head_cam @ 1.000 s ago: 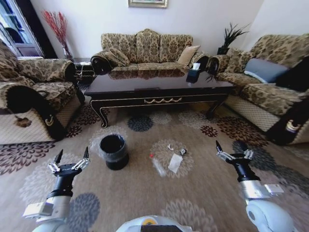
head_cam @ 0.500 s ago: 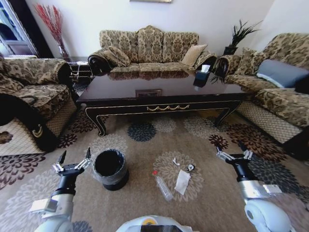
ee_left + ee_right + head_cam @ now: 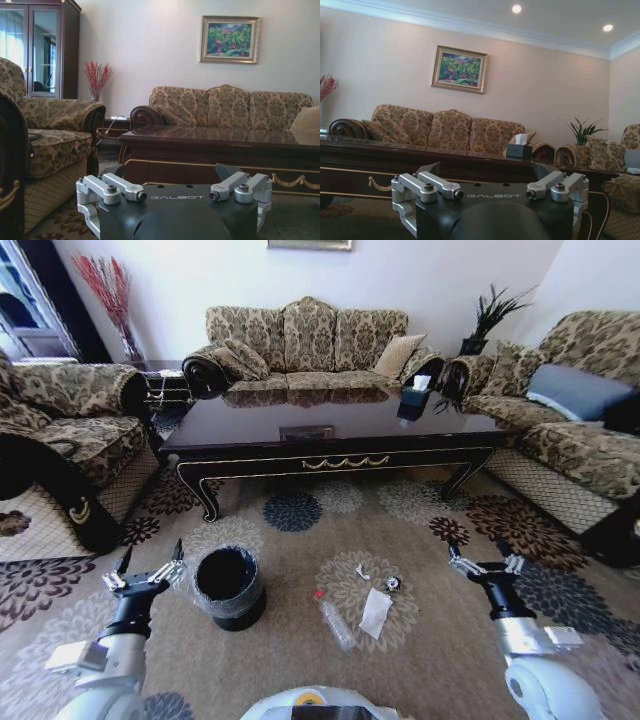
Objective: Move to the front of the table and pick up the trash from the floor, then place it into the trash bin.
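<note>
Facing the long dark table across the patterned carpet. Left pincer spread wide and empty beside the trash bin; right pincer likewise open, nothing held. Trash on the floor between them: clear bottle, white paper scrap, tiny bits beyond. Bottle likely light, slick, crushable (best pinched across mid-body); paper flimsy.

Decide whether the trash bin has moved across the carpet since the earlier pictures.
No. The trash bin still sits on the near edge of the same pale carpet flower, left of the bottle; only the camera shifted.
</note>
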